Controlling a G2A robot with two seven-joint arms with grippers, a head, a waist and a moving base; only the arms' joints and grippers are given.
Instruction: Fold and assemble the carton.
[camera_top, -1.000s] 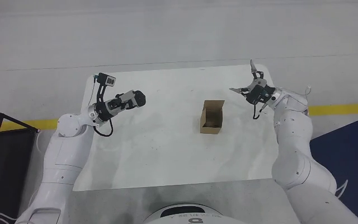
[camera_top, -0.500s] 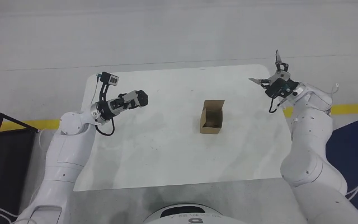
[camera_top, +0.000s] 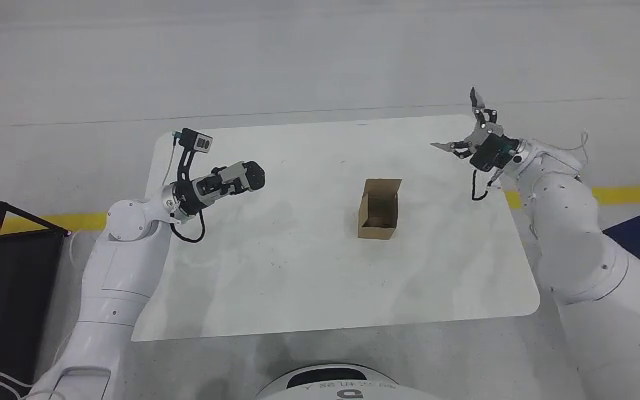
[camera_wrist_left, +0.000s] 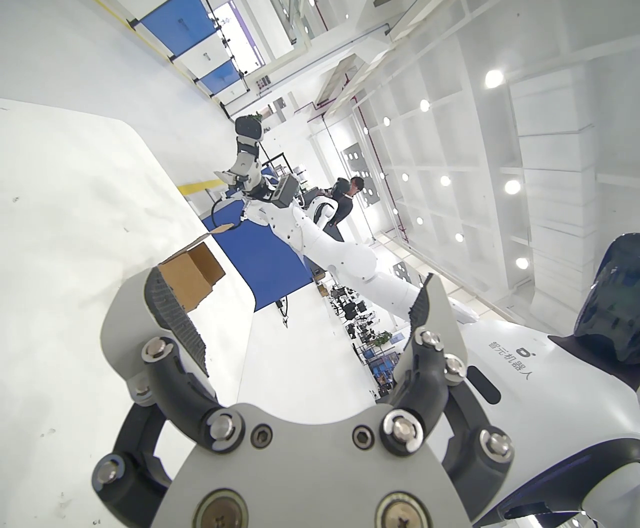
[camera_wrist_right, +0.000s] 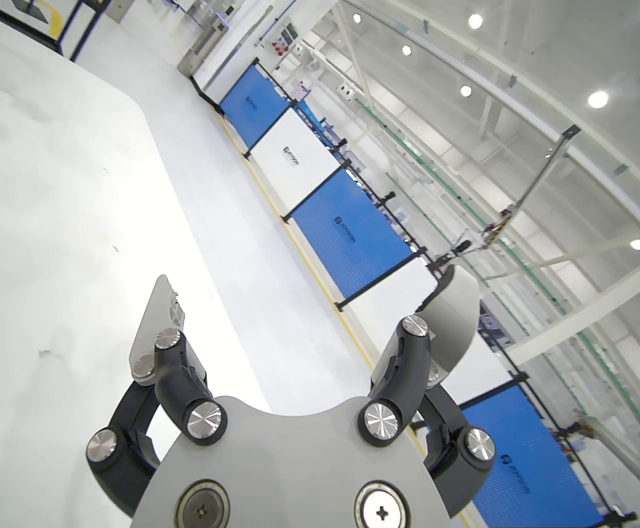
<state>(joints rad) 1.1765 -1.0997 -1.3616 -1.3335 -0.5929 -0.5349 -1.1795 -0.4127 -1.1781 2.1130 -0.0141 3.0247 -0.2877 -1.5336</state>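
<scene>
Carton (camera_top: 379, 210) stands on the counter (camera_top: 300, 290), mouth up, one flap (camera_top: 383, 184) raised at its far edge (the other flaps I cannot make out). The left pincer (camera_wrist_left: 292, 300) and right pincer (camera_wrist_right: 307, 290) both hang spread and empty, well apart from it at opposite sides. Closing the top looks like the work ahead: best to steady one side with one pincer while the other presses the flap along its crease, gently, lest the light carton slide or crush.

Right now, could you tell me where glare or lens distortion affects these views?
Top view: even light, the carton throws hardly any shadow. Left wrist view: ceiling lamps flare, the ceiling grid curves. Right wrist view: the table glares bright, ceiling rails bow.
</scene>
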